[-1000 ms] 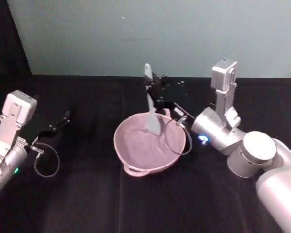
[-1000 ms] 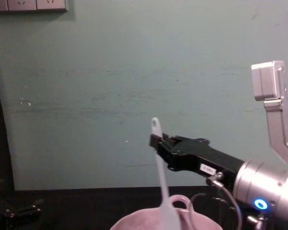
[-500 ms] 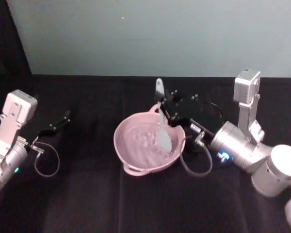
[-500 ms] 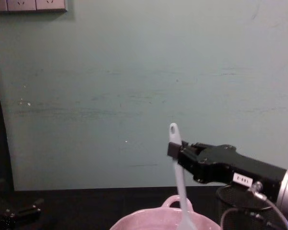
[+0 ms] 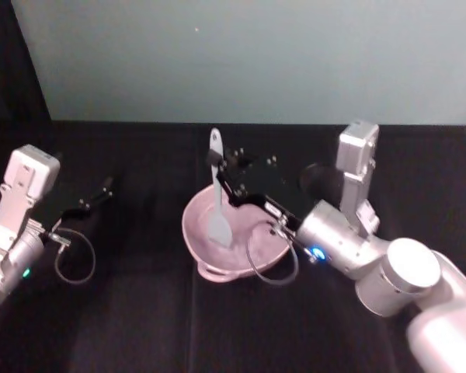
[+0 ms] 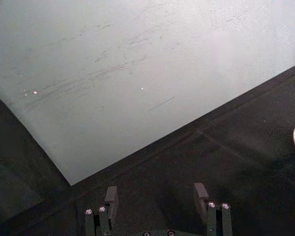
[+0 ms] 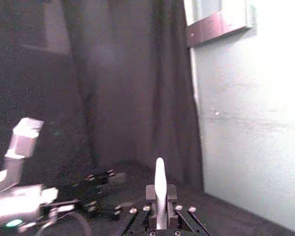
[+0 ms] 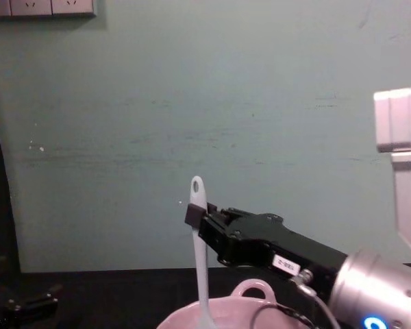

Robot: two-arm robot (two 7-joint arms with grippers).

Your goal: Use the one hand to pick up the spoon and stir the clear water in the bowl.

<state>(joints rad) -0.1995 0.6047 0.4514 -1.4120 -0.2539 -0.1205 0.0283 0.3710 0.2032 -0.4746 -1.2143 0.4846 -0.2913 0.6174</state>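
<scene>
The right hand (image 5: 220, 172) reaches in from the right over the bowl (image 5: 188, 233) and is clamped on the upper handle of the spoon (image 5: 218, 214), just below the oval hole at its top. The spoon stands close to upright. Its flat blade is down inside the left part of the bowl, but whether it touches the water cannot be told.

In the chest view the right hand (image 8: 196, 216) grips the spoon (image 8: 199, 267) above the bowl (image 8: 185, 319). A small white label (image 8: 284, 262) sits on the hand's black body, its writing too small to read. A blue light (image 5: 317, 253) glows on the silver wrist behind it.

From the right wrist, the spoon (image 7: 160, 179) rises narrow and edge-on between the closed fingers (image 7: 150, 193).

The bowl sits mid-counter (image 5: 140, 311) on black cloth, with one loop handle on its near rim.

The left hand (image 5: 102, 189) rests at the far left of the counter, well apart from the bowl. Its fingers (image 6: 110, 196) are spread wide and hold nothing.
</scene>
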